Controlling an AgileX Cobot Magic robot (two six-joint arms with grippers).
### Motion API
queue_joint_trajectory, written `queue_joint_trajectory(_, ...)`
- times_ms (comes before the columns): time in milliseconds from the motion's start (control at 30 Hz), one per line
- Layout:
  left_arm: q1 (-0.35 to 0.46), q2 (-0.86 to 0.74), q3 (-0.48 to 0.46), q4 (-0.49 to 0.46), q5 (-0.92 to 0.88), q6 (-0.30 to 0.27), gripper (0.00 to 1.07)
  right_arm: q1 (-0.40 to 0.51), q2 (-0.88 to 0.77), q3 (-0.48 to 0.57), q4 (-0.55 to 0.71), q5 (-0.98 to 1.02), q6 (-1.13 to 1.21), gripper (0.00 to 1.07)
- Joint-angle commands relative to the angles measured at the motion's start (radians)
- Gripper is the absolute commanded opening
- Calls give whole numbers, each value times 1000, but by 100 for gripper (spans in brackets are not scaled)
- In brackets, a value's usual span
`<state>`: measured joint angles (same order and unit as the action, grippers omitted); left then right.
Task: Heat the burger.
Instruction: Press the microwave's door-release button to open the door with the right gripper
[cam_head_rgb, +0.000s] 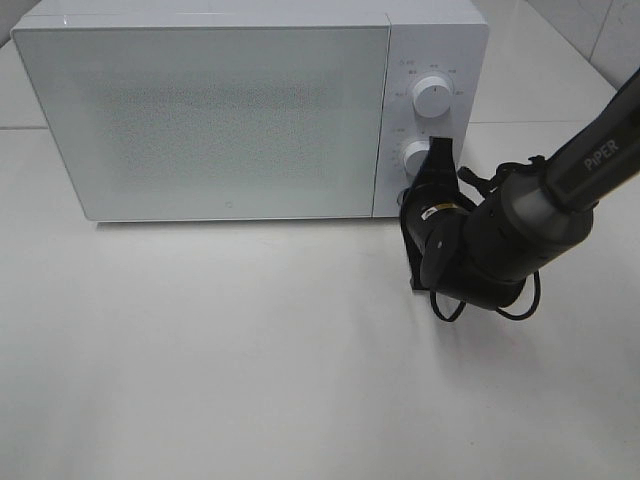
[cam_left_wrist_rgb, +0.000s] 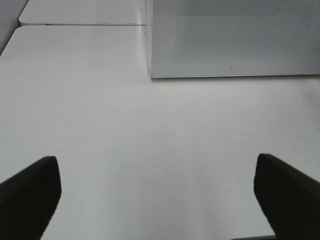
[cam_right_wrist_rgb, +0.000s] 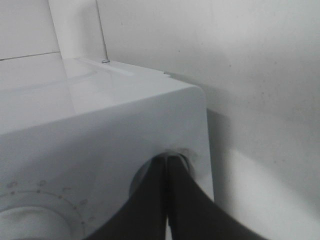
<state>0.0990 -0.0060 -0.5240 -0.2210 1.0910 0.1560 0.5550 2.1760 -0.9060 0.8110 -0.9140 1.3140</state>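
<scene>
Burger: not seen in any view. The only container in frame, a white microwave (cam_head_rgb: 200, 110), sits w/ its door shut. The speckled door panel is opaque, so what's inside can't be told.

On the control strip right of the door are two white dials, the upper knob (cam_head_rgb: 433, 97) above the lower knob (cam_head_rgb: 413, 157). The right gripper (cam_head_rgb: 438, 165) is at the lower knob, black fingers pressed together w/ nothing between them and tips against the knob's right edge. The right wrist view shows the same: right gripper (cam_right_wrist_rgb: 168, 162), jaws together, tips on the front panel of the microwave (cam_right_wrist_rgb: 100, 125) near its rounded corner. The dark right arm (cam_head_rgb: 560, 180), lettered "PiPER", reaches in from the right side of the overhead view.

The left gripper (cam_left_wrist_rgb: 157, 200) shows in the left wrist view only. Its fingers (cam_left_wrist_rgb: 30, 195) are set wide apart, nothing between them, above bare white table (cam_left_wrist_rgb: 150, 140). The microwave (cam_left_wrist_rgb: 235, 35) lies ahead of it, well apart, door closed. The table (cam_head_rgb: 250, 350) in front of the oven is plain white.
</scene>
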Motion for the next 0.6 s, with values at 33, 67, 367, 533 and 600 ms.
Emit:
queue_joint_trajectory(33, -3, -15, 3, -7, -13, -1, 98, -7, -8, -50, -35, -87, -13, 0)
queue_joint_trajectory(67, -3, -15, 3, -7, -13, -1, 98, -7, -8, -57, -35, -94, -19, 0)
queue_joint_trajectory(367, -3, -15, 3, -7, -13, -1, 98, -41, 18, -140, -40, -190, -50, 0)
queue_joint_trajectory(533, -3, -15, 3, -7, -13, -1, 98, -50, 58, -185, -41, -260, -52, 0)
queue_joint_trajectory(600, -3, -15, 3, -7, -13, -1, 98, -50, 59, -188, -43, -269, -52, 0)
